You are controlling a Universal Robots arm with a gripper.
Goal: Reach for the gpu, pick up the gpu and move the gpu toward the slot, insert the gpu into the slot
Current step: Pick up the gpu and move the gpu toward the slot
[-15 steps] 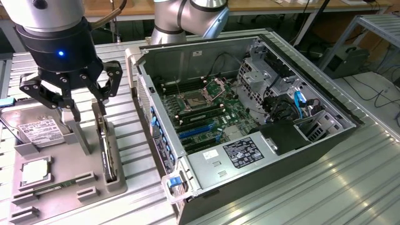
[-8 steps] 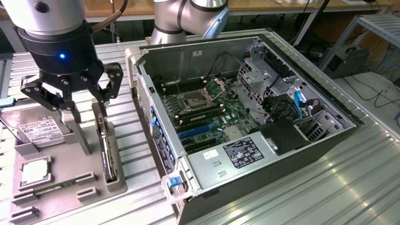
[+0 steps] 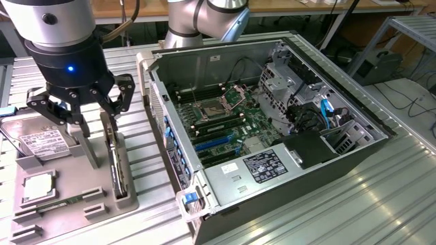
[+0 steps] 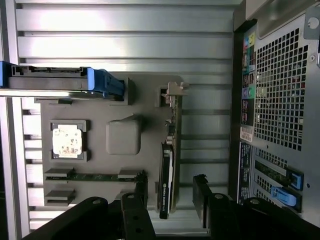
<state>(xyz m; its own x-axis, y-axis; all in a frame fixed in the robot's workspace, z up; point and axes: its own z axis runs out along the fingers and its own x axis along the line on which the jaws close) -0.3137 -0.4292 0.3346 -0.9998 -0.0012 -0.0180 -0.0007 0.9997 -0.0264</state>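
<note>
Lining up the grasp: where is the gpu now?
The gpu stands on edge in the grey holder tray at the exterior view's left, beside the open computer case, just below the end effector.

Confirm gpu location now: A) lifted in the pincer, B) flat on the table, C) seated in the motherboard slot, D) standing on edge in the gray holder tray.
D: the gpu stands on edge in the gray holder tray, with the open pincer just above it, not gripping.
</note>
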